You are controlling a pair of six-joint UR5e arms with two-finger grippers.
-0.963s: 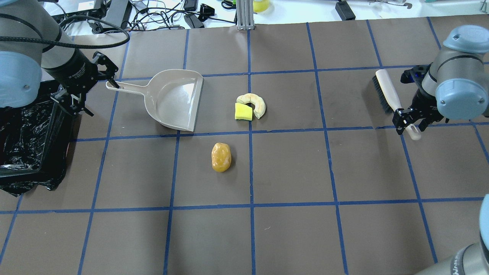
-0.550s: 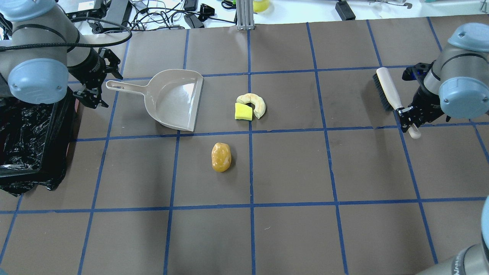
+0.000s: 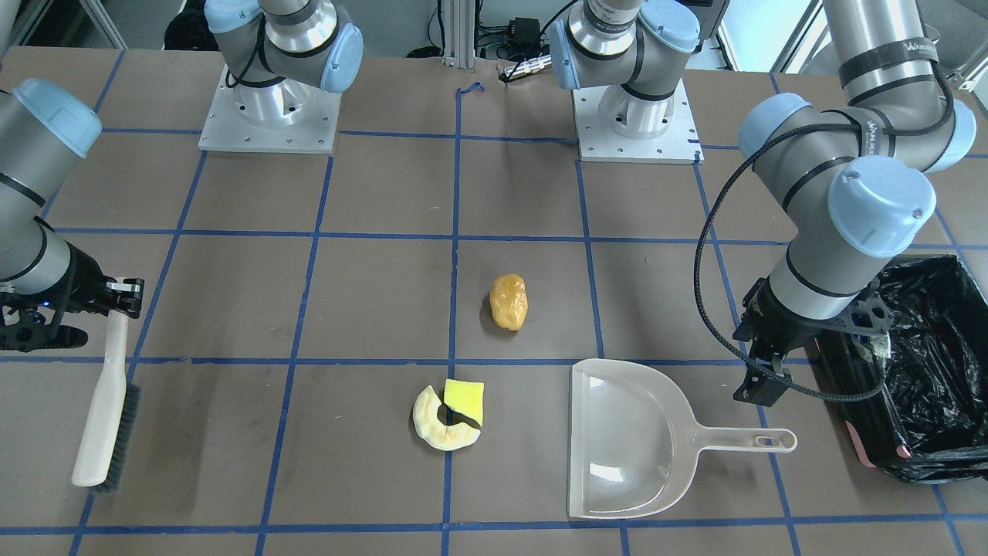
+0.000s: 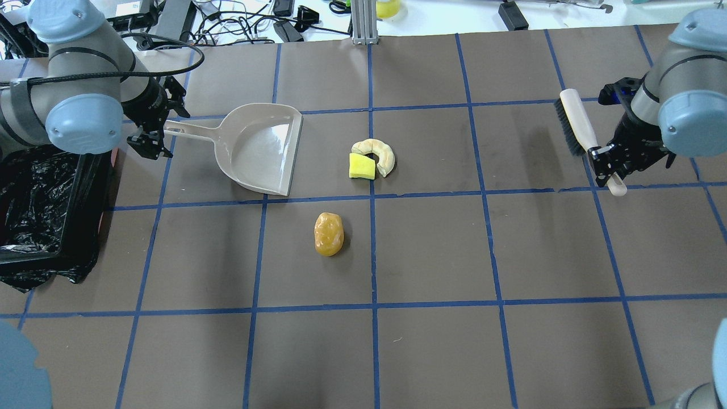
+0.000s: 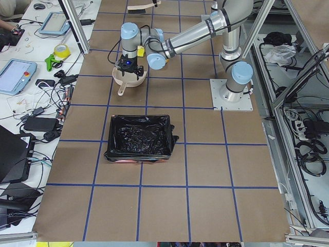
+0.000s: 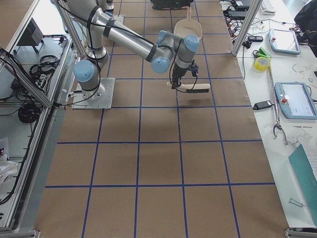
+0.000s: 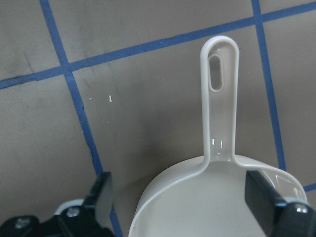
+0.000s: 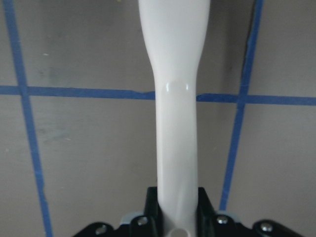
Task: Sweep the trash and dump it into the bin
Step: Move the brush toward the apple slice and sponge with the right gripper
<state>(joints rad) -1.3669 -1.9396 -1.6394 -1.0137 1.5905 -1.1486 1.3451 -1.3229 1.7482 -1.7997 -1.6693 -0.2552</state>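
Meanwhile trash [image 4: 381, 154] lies near the dustpan [image 4: 262, 146]; left tool [image 4: 157, 126] gapes, right tool [image 4: 605, 165] grips brush [image 4: 573, 120].

The bin [image 4: 34, 199] runs off the overhead view's left edge, perhaps partly behind the left arm [image 4: 85, 122].

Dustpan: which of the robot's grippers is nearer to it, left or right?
Left. The left gripper hangs open over the handle of the dustpan, jaws either side of it. The right gripper is far across the table, shut on the brush.
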